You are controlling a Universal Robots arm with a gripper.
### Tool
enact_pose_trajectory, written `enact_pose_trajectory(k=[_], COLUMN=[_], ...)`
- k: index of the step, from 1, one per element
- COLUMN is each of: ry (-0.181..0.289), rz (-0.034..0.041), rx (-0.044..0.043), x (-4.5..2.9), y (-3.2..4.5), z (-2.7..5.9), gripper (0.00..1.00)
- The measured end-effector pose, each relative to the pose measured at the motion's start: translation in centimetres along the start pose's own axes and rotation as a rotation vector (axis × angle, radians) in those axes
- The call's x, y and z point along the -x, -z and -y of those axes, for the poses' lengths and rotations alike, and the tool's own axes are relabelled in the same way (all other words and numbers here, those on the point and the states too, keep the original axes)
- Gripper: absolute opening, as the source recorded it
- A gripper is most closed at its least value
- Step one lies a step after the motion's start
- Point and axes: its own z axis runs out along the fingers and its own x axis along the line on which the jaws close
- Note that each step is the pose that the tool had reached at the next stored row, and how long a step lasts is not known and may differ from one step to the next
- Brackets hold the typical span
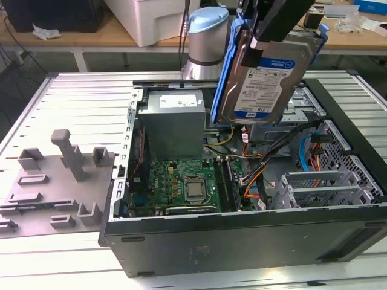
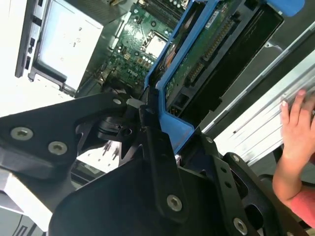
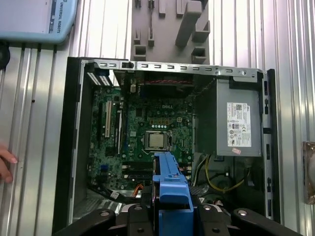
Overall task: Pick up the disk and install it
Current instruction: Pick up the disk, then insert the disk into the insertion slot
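In the exterior view we see the gripper (image 1: 259,45) clamped on the upper end of the disk (image 1: 260,81), which hangs tilted in the air above the open computer case (image 1: 242,241); its white-and-blue label of small print faces the camera, and its blue bracket (image 1: 222,72) runs down the edge; below it lie orange and yellow cables, with the grey power supply (image 1: 172,124) on the exterior view's left, the green motherboard (image 1: 181,181) nearer the camera and the silver drive cage (image 1: 320,187) on the exterior view's right; a grey moulded tray (image 1: 54,181) sits on the slatted table (image 1: 91,90) beside the case. In the second wrist view the black fingers (image 2: 152,142) grip the blue bracket (image 2: 174,125) from both sides, the disk's green circuit board (image 2: 206,54) is turned to the camera, the power supply's white sticker (image 2: 69,44) lies beyond, and a person's hand (image 2: 298,123) rests on the table. In the first wrist view the bracket (image 3: 170,189) stands on edge between the fingers over the motherboard (image 3: 142,123); the power supply (image 3: 236,123) carries a white sticker dense with print and barcodes.
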Motion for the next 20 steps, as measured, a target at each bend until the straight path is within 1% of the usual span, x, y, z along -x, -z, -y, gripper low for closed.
enact_pose_trajectory(k=[15, 16, 17, 18, 19, 20], ry=[0.0, 0.001, 0.004, 0.005, 0.005, 0.005], rz=[-0.0009, -0.0017, -0.0072, -0.0096, -0.0107, -0.0111], rx=[0.0001, -0.0148, -0.0872, -0.1083, -0.1159, -0.12], x=[-0.02, -0.01, 0.0, 0.01, 0.01, 0.01], y=[0.01, -0.01, -0.04, -0.07, -0.08, -0.08], z=[0.01, -0.13, -0.3, -0.42, -0.52, -0.57], gripper=[0.37, 0.37, 0.37, 0.37, 0.37, 0.37])
